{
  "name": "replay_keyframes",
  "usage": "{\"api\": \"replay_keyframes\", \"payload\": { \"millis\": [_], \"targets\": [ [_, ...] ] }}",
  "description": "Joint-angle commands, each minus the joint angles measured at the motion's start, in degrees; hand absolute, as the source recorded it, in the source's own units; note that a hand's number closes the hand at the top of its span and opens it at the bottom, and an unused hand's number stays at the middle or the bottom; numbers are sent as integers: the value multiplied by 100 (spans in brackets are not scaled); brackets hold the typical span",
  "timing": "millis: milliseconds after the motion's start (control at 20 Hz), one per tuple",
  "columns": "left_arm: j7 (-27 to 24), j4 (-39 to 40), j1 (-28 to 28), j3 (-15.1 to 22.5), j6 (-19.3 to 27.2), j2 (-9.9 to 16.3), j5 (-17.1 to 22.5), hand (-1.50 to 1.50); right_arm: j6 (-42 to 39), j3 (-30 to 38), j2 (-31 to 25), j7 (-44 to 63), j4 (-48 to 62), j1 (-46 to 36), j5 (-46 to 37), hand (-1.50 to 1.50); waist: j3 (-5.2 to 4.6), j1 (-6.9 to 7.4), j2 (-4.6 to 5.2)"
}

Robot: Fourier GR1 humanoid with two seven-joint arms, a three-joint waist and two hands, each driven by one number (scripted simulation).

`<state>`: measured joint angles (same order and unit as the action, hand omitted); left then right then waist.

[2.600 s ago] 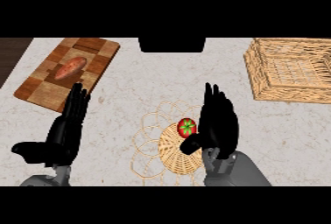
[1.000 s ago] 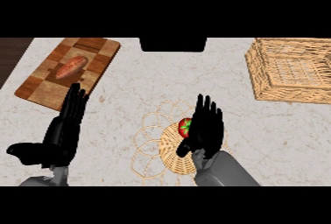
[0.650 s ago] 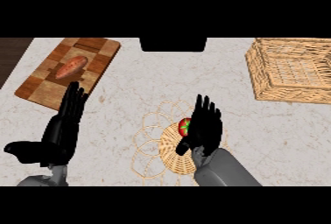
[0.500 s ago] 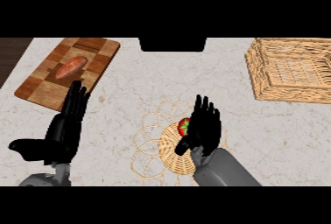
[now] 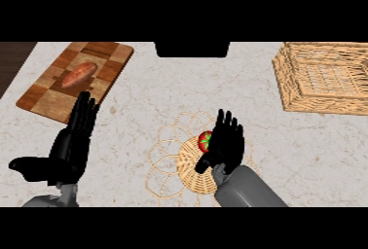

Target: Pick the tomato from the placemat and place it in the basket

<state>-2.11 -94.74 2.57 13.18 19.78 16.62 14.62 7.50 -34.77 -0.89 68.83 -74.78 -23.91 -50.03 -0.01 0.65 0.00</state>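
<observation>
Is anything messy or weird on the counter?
Nothing is spilled or broken. The tomato sits on the woven placemat, right beside the right hand. The basket stands upright at the far right, a sweet potato lies on the cutting board, and the left hand rests open.

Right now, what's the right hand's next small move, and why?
Probably curl the right hand round the tomato: its straight fingers stand beside the tomato, which sits on the placemat, ungrasped, and the basket is far off.
</observation>
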Motion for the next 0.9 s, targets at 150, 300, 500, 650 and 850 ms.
{"api": "replay_keyframes", "payload": {
  "millis": [150,300,500,650,850],
  "targets": [
    [1,-239,-159,185,-65,-132,-123,0,563,1,85,1125,448,-333,218,-150,2,45,5],
    [309,-258,51,-140,-10,-27,-90,0,412,99,85,457,635,-25,360,150,3,-8,6],
    [-399,123,-250,-146,-251,-231,-181,0,112,-128,86,260,911,-305,317,150,0,-2,6],
    [134,-69,92,-138,-18,-268,-280,0,328,-602,86,935,883,-771,709,150,2,36,5],
    [-316,-72,-468,-187,-308,-251,-303,0,40,-338,84,484,982,-677,375,150,0,-7,-5]
  ]
}}
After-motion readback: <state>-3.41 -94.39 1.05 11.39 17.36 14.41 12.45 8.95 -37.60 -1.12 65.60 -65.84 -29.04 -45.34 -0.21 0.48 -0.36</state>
